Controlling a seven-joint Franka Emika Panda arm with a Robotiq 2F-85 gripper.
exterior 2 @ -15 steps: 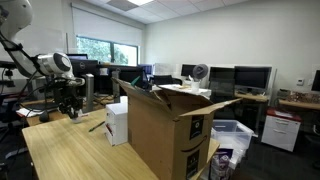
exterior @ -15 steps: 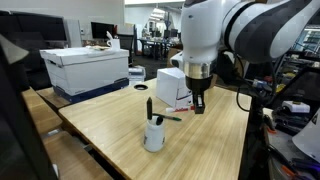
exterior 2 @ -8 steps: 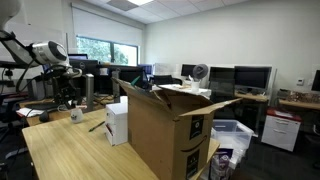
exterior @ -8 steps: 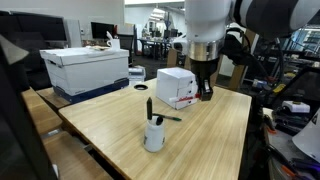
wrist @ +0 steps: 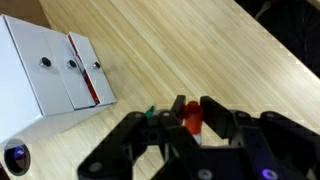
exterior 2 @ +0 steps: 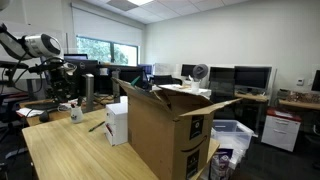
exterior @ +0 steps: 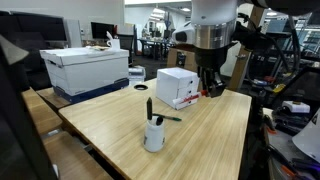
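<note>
My tool (wrist: 188, 128) is nearly closed and pinching a small red thing (wrist: 190, 116). A green bit shows just beside it in the wrist view. It may be a marker seen end-on, but I cannot tell. In an exterior view the tool (exterior: 208, 88) hangs above the far edge of the desk (exterior: 205, 140), just beside the white box (exterior: 177, 87) and not touching it. The red thing is small but can be picked out there.

Below in the wrist view are bare wood and the box (wrist: 45, 75), with three dark knobs on its drawer fronts. Nearer the camera, well apart from the tool, a white cup (exterior: 154, 135) holds a dark pen (exterior: 150, 107), and a green marker (exterior: 169, 119) lies near it.

In my judgement this carry calls for a steady pinch and no wrist twist, since the grip looks to sit near one end of the red thing. I would keep the height, stay clear of the box corner and move slowly. The wrist view is my best check for slip.
</note>
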